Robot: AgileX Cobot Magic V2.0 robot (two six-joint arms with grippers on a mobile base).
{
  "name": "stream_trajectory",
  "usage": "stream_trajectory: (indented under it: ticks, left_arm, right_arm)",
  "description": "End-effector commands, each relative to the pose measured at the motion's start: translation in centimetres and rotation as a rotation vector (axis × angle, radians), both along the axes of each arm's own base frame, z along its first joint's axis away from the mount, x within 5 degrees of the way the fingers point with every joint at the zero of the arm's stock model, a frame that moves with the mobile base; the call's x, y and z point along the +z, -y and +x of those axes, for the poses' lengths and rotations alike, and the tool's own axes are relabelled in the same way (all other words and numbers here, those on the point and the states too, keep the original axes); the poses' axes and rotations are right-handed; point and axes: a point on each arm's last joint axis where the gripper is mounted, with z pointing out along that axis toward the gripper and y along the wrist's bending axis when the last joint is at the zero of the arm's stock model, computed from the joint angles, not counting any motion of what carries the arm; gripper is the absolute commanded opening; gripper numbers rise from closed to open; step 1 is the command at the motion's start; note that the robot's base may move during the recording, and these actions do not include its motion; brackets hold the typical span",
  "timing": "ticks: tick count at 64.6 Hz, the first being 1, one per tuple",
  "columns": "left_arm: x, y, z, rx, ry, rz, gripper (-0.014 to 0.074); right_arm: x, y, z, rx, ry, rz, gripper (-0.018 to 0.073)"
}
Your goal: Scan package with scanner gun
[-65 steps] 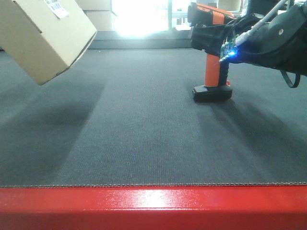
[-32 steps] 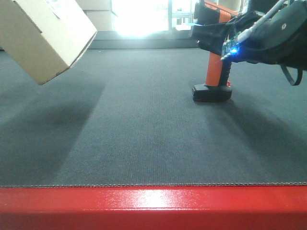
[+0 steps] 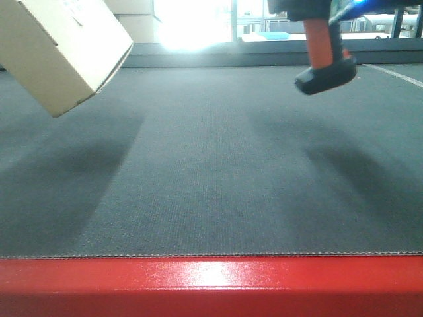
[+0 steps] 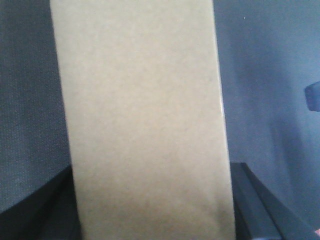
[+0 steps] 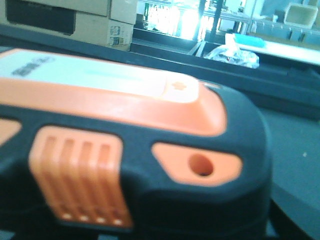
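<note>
The package (image 3: pixel 63 49) hangs in the air above the left part of the worktop (image 3: pixel 211 172). It is tilted, with one corner pointing down and not touching the dark grey surface. The left end effector (image 4: pixel 152 210) is clenched on it: in the left wrist view the plain tan face fills the middle, and dark fingers (image 4: pixel 252 200) sit at both of its sides. The scanner (image 3: pixel 324 63) is in the air above the right part of the worktop, well apart from the package, with its orange handle leaning and its black foot clear of the surface. The right end effector (image 3: pixel 301 6) grasps it at the head and is mostly cut off by the picture border. A red edge (image 3: pixel 211 284) runs along the near side of the worktop, and cardboard boxes (image 5: pixel 75 20) stand behind its far side.
</note>
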Motion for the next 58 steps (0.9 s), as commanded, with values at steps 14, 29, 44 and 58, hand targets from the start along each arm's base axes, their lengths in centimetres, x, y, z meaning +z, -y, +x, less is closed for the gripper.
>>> stream_trajectory:
  ticks: [14, 29, 44, 58]
  left_arm:
    - [0.1, -0.4, 0.0, 0.014, 0.011, 0.038, -0.0111]
    - [0.1, -0.4, 0.0, 0.014, 0.011, 0.038, -0.0111]
    - [0.1, -0.4, 0.0, 0.014, 0.011, 0.038, -0.0111]
    - [0.1, -0.4, 0.0, 0.014, 0.011, 0.038, -0.0111]
  right_arm:
    - [3.0, 2.4, -0.6, -0.014, 0.009, -0.058, -0.0158]
    - [3.8, 2.6, -0.3, -0.015, 0.018, -0.051, -0.0158]
    - [3.8, 2.6, -0.4, -0.013, 0.013, -0.051, -0.0158]
    - [3.8, 2.6, -0.4, -0.013, 0.013, -0.051, -0.0158]
